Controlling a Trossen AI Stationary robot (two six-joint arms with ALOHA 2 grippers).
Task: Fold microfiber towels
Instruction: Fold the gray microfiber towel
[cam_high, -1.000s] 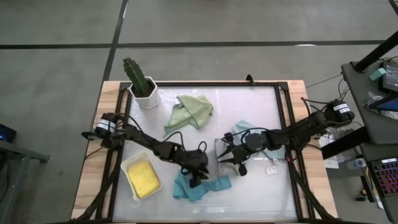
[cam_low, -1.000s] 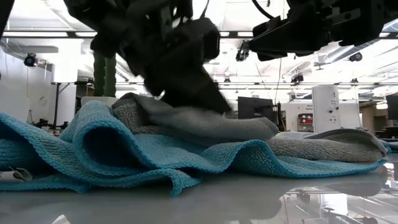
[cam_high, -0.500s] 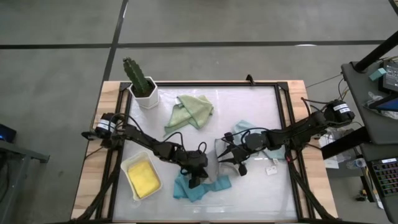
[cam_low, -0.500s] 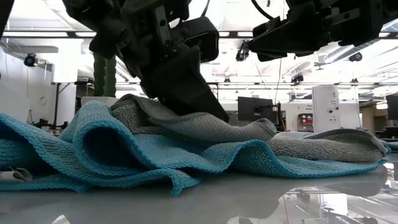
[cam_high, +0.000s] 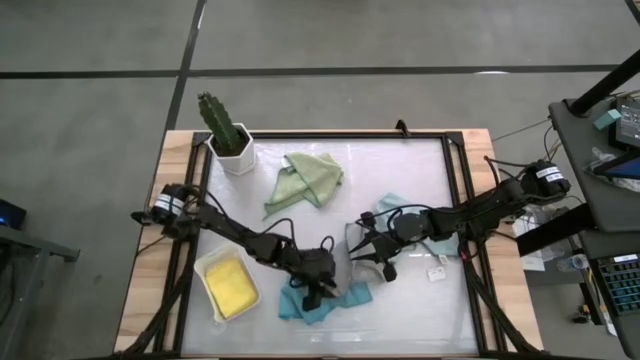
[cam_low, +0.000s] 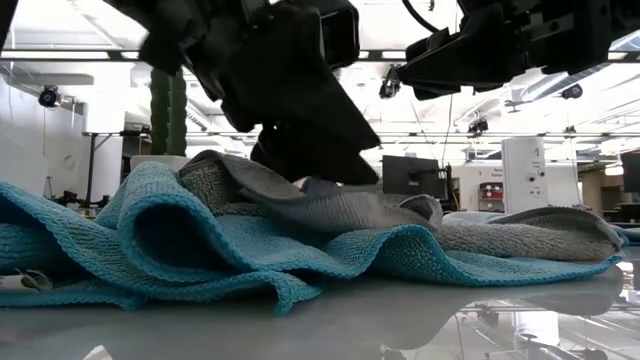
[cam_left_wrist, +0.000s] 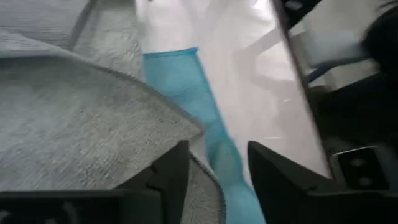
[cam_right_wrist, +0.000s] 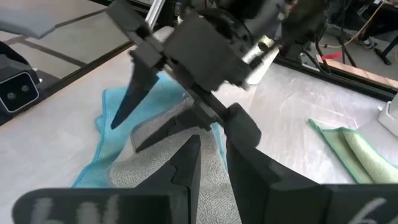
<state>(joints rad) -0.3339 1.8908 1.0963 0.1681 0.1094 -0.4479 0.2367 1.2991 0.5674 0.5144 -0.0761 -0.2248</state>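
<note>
Over grey towel on teal towel: left end effector parted.

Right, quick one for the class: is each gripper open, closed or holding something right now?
Left gripper: open, over the grey towel.
Right gripper: holding nothing; whether open or closed cannot be told.

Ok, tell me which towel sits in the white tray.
The yellow towel: it alone lies in the white tray; the others lie loose on the table.
</note>
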